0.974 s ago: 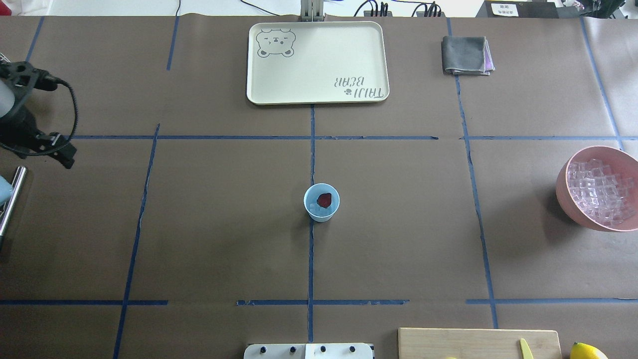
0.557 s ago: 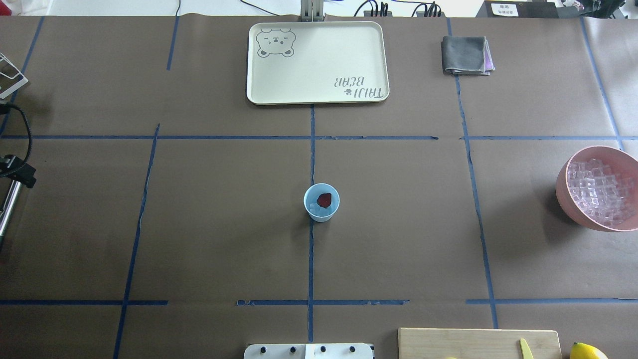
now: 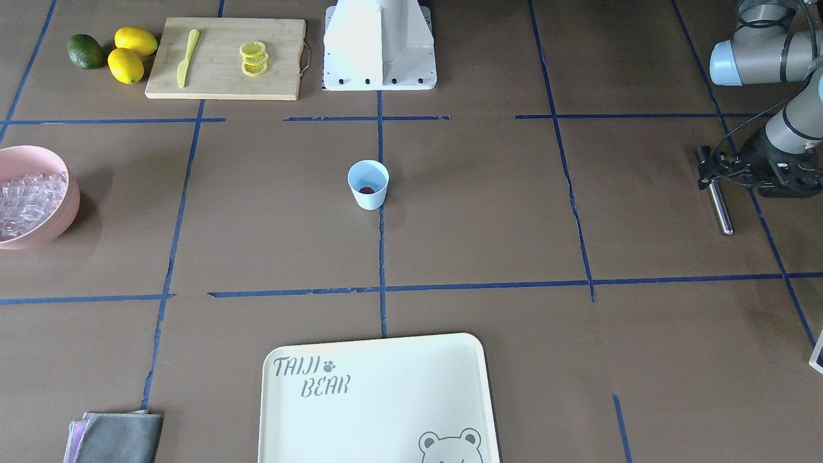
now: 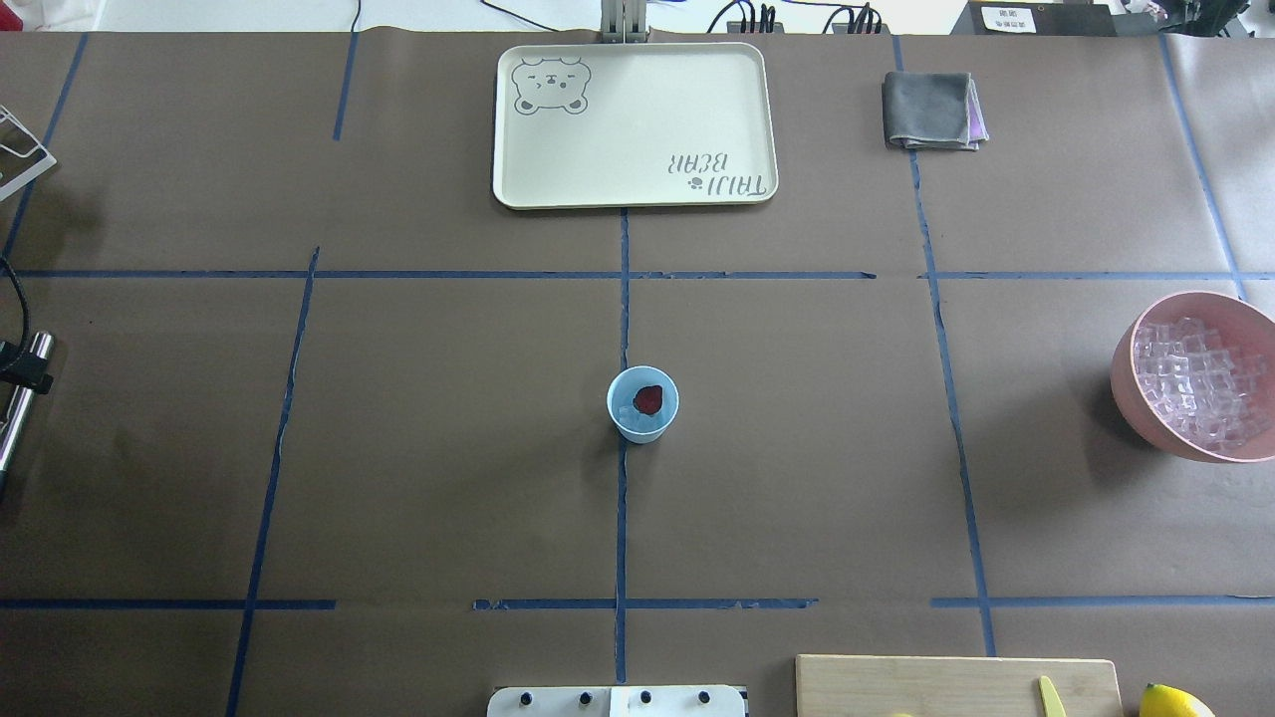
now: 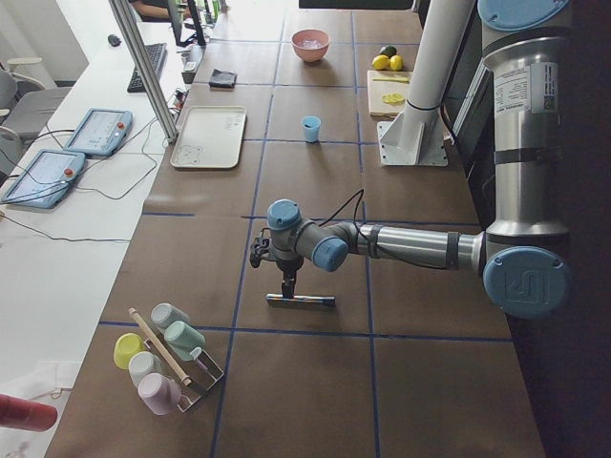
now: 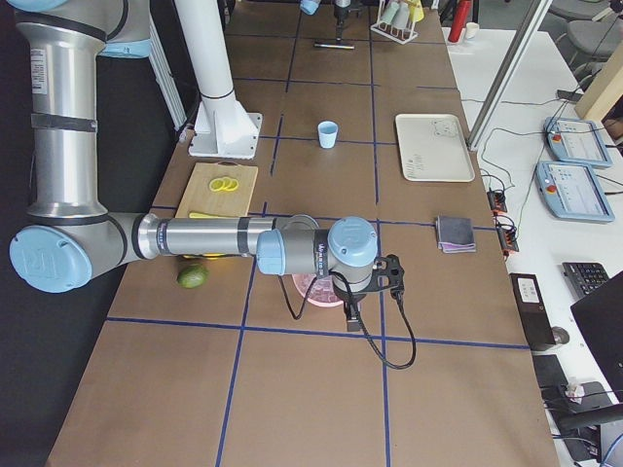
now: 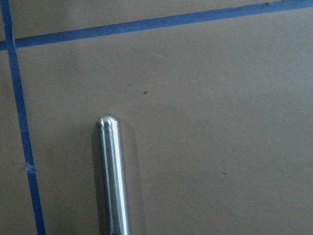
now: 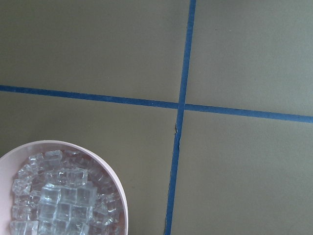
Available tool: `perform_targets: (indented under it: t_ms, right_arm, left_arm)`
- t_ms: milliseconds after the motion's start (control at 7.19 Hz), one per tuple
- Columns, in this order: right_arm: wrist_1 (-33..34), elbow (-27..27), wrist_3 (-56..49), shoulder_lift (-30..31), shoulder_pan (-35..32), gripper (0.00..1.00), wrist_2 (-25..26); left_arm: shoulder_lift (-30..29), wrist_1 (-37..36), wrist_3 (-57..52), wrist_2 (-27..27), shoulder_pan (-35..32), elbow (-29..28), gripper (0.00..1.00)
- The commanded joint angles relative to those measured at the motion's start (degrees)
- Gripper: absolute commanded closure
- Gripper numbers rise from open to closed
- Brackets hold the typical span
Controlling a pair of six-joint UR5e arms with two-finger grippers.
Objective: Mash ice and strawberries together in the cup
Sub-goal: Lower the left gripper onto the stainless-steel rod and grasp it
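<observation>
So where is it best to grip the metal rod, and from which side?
Take the rod around mid-shaft, coming straight down from above and closing across its width. It lies flat on the table, thin, smooth and round, with a domed end, so a grip at the tip would probably slip.

Overhead, the metal rod [image 4: 15,423] and the pink bowl [image 4: 1131,398] are cut by the picture's edges; from the front the wall of the cup [image 3: 368,196] hides the ice [image 4: 636,417], and the right gripper [image 6: 348,313] is out of view.
</observation>
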State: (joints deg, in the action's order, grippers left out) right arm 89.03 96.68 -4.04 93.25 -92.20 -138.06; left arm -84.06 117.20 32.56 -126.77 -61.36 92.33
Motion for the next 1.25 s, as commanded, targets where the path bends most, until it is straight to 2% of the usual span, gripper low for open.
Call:
perform_targets:
  t_ms: [0, 278, 696, 1113]
  right_arm:
    - [0.0, 0.0, 0.0, 0.0, 0.0, 0.01, 0.1]
    - [0.0, -0.1, 0.0, 0.0, 0.0, 0.01, 0.1]
    - [0.0, -0.1, 0.0, 0.0, 0.0, 0.01, 0.1]
    - [0.0, -0.1, 0.0, -0.2, 0.0, 0.01, 0.1]
  left_arm:
    - [-3.0, 8.4, 6.9, 0.0, 0.4, -6.8, 0.00]
    - [-4.8, 8.4, 9.3, 0.1, 0.5, -7.3, 0.00]
    - [-4.8, 8.5, 8.5, 0.2, 0.4, -9.8, 0.00]
    - [-4.2, 8.6, 8.6, 0.1, 0.4, -9.8, 0.00]
